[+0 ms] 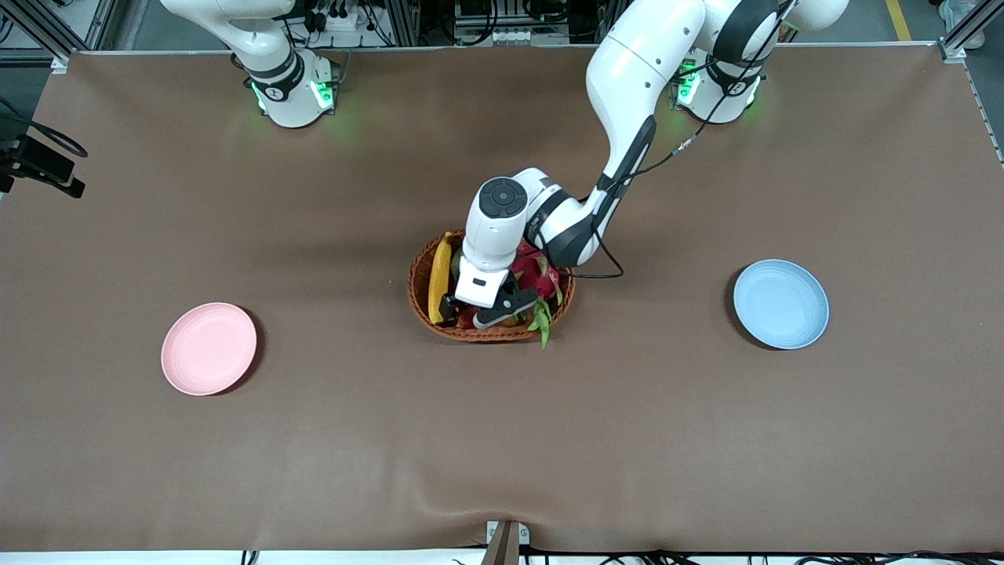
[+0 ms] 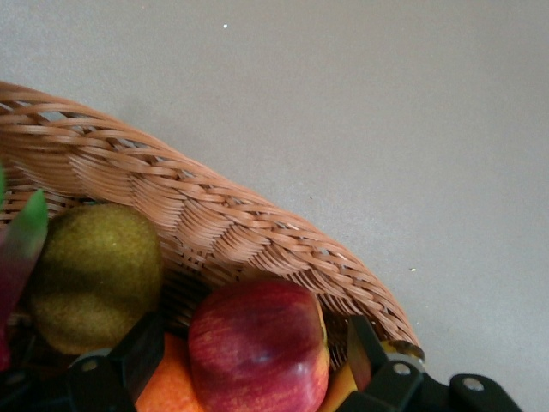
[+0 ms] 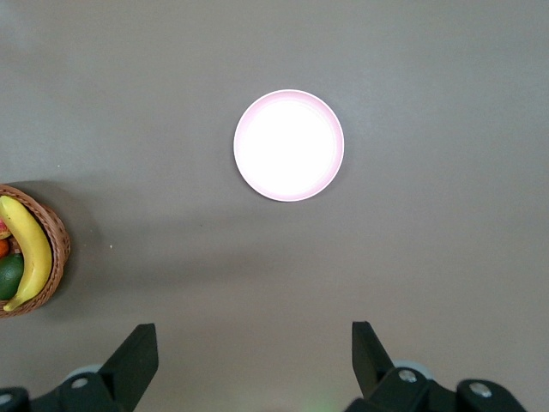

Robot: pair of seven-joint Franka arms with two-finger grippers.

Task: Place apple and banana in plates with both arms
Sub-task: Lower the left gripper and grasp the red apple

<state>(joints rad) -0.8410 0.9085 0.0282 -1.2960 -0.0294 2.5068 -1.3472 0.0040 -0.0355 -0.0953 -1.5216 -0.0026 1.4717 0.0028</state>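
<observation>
Your left gripper (image 2: 249, 378) is down inside the wicker basket (image 1: 423, 302) at the table's centre, its fingers (image 2: 141, 352) spread wide on either side of the apple (image 2: 257, 348), straddling it. You cannot tell whether they touch it. The apple lies directly between them, against the basket wall. The banana (image 1: 440, 276) lies along the basket's edge toward the right arm's end, its long axis running toward the front camera. Your right gripper (image 3: 249, 360) waits high over bare table, fingers apart and holding nothing, the pink plate (image 3: 289, 145) below it. The blue plate (image 1: 780, 303) sits toward the left arm's end.
</observation>
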